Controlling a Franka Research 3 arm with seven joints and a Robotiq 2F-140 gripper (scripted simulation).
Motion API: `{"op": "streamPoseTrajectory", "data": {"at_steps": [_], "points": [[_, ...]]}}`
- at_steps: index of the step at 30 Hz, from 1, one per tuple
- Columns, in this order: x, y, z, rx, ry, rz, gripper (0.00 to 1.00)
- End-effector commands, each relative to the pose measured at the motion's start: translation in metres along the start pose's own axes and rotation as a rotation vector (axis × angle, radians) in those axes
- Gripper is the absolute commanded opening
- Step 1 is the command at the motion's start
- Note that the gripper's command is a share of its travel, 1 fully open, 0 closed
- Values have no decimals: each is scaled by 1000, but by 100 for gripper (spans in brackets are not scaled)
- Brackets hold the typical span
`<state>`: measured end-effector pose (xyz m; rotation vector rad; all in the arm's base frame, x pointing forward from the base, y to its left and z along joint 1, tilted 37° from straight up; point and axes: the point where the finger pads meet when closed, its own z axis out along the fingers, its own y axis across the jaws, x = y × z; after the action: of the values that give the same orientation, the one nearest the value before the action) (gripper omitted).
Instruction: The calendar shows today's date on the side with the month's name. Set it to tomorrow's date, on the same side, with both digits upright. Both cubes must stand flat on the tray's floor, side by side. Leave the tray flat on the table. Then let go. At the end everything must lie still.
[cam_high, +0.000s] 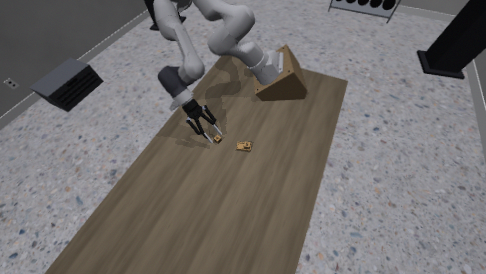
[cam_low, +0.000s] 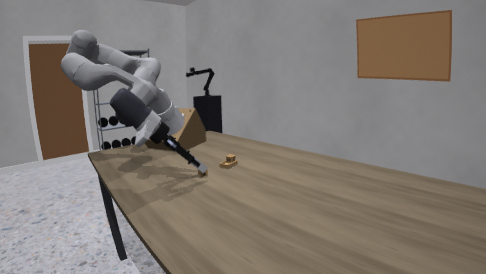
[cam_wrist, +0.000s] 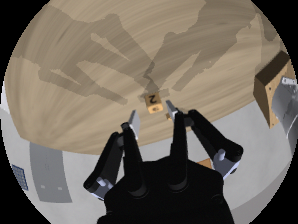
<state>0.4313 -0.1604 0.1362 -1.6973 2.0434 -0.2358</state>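
A small wooden cube (cam_high: 217, 139) (cam_low: 202, 174) (cam_wrist: 154, 101) sits on the table, outside the tray. In the wrist view a dark digit that looks like a 2 shows on one face; the mark on its lighter face is not readable. My gripper (cam_high: 215, 137) (cam_low: 202, 169) is partly open, with a fingertip on either side of this cube and gaps beside it. The calendar tray (cam_high: 240, 146) (cam_low: 226, 164) stands on the table a short way off, with a block-like shape (cam_low: 230, 157) on it. The month's name and the digits there are too small to read.
The wooden table (cam_high: 200, 215) (cam_low: 325, 215) carries the cube and the tray. The arm's wedge-shaped wooden base (cam_high: 287, 85) (cam_low: 192, 131) (cam_wrist: 267, 92) stands at the table's far end. The cube is nearer than the tray to one long table edge.
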Motion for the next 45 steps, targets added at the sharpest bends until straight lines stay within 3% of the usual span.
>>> {"op": "streamPoseTrajectory", "data": {"at_steps": [1, 15, 27, 36, 38, 45], "points": [[-8, 4, -7, -13, -2, 15, 40], [-33, 4, -32, -13, -2, 15, 40], [-36, 3, -35, -13, 9, 15, 40], [-36, 0, -38, -13, 160, 15, 40], [-36, 0, -38, -13, 160, 15, 40], [-39, 3, -35, -15, 257, 13, 40]]}}
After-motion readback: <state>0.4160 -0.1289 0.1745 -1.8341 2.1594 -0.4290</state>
